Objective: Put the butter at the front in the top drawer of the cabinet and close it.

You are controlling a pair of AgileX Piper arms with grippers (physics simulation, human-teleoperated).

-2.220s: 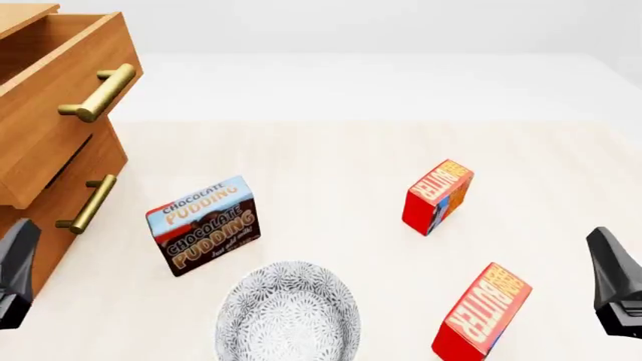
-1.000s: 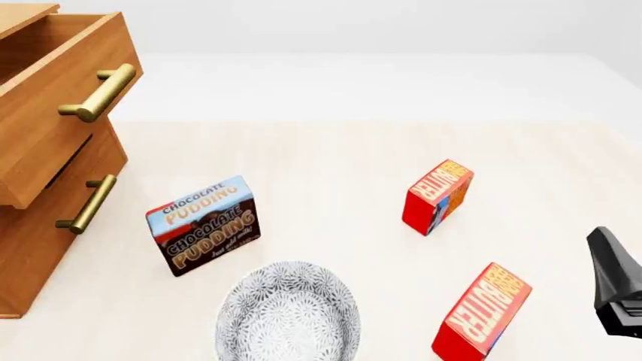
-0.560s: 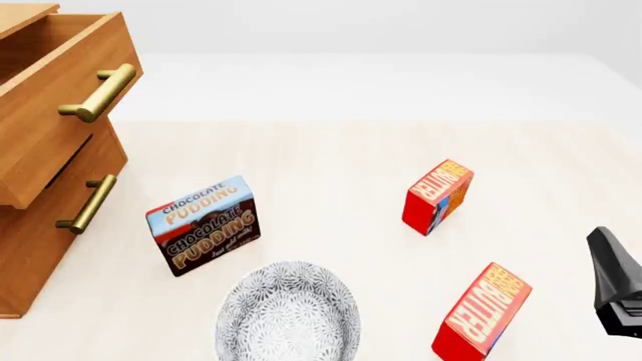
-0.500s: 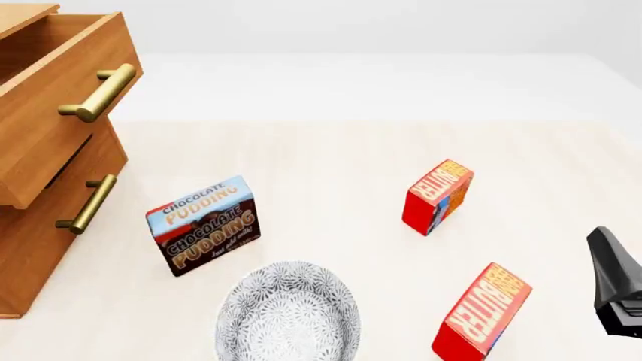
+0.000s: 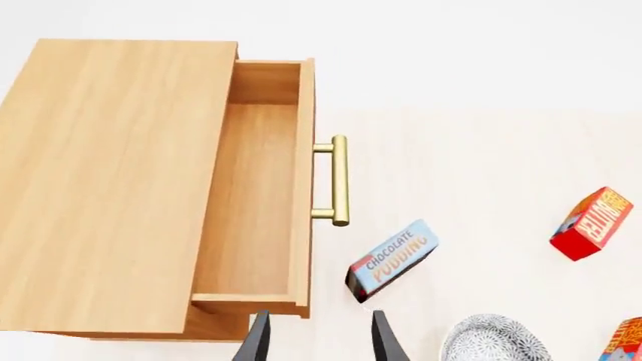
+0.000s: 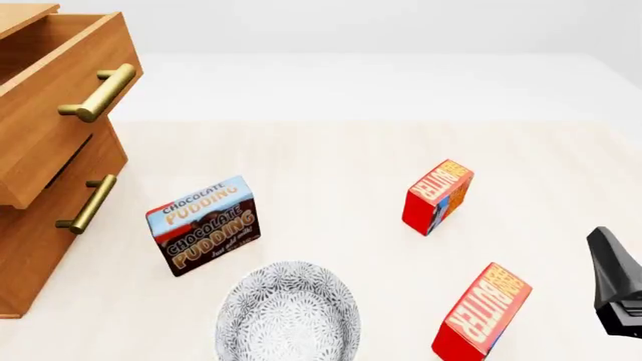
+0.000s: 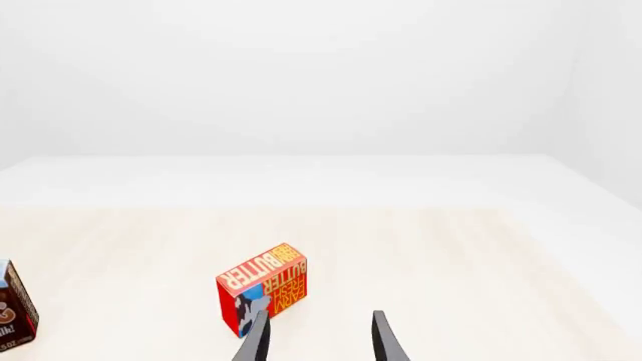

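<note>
The butter point(image 6: 438, 195), a red carton with an orange face and a blue patch on its side, stands right of centre on the table; it also shows in the right wrist view point(image 7: 263, 297) and the left wrist view point(image 5: 592, 223). The cabinet point(image 6: 40, 241) stands at the left. Its top drawer point(image 6: 50, 128) is pulled open and its inside point(image 5: 255, 195) is empty. My left gripper point(image 5: 319, 346) is open and empty, high above the cabinet's front; it is out of the front view. My right gripper point(image 7: 319, 342) is open and empty, at the front view's right edge point(image 6: 612, 286), nearer than the butter.
A second red-orange butter carton point(image 6: 482, 312) stands nearer, left of my right gripper. A chocolate pudding box point(image 6: 206, 224) stands close to the cabinet's lower drawer. A patterned grey bowl point(image 6: 289, 312) sits at the near edge. Brass handles point(image 6: 98, 92) stick out from the drawers.
My left gripper, at the front view's lower left edge 2.2 s ago, has left that view. Nothing else has moved; the right gripper stays put.
</note>
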